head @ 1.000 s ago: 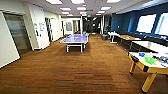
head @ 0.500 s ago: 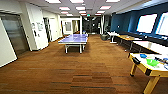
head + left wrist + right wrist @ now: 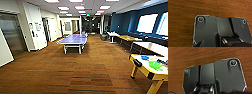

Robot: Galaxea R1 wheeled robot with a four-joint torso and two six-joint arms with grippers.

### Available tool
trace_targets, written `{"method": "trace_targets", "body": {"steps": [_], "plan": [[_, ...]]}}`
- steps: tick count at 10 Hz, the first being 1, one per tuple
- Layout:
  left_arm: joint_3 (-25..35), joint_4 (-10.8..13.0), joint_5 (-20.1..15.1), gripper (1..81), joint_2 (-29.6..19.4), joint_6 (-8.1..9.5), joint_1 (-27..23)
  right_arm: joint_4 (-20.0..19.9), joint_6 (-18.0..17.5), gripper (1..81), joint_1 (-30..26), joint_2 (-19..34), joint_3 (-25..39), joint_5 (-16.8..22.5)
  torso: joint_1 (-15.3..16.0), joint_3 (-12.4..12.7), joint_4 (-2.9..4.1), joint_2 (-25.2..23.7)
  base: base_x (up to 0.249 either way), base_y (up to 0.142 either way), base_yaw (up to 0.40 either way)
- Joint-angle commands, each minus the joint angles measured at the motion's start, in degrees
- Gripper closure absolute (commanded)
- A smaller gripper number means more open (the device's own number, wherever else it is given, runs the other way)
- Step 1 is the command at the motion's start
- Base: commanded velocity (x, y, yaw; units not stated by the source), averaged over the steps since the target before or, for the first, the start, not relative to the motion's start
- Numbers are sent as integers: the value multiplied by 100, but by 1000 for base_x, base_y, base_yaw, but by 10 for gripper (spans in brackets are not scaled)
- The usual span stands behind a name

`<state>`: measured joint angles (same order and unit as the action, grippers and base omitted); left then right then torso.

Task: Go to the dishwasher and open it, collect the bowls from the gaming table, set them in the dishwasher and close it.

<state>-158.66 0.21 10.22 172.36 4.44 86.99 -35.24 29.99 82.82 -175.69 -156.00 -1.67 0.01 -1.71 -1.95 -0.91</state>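
Driving across the carpet, gaming desk (image 3: 147, 71) ahead on my right

Under both wrists I see only brown, streaky carpet (image 3: 180, 25), a flat low pile with darker bands; whether either tool is spread or pressed together I cannot tell. From where my tools hang, the gaming desk stands forward and to the right: white top, yellow edge with black corner pieces, yellow legs. On it lie a green bowl (image 3: 155, 65) and, beyond that, a blue bowl (image 3: 144, 57), both plain and bright, probably light plastic. I judge the step goes best with an even drive, arms kept tucked, wide of the desk's corner. Farther off, a blue table-tennis table (image 3: 73, 39) sits mid-room on white legs. The dishwasher I cannot make out.
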Motion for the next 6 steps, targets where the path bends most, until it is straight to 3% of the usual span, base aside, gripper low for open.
{"method": "trace_targets", "body": {"steps": [1,6], "plan": [[-16,6,-257,10,-26,-48,-283,0,16,10,-367,-30,18,360,0,0,0,0,195,-79,0],[-16,6,-257,10,-17,-48,-274,0,24,10,-384,-30,18,352,0,0,0,0,195,-81,0]]}}
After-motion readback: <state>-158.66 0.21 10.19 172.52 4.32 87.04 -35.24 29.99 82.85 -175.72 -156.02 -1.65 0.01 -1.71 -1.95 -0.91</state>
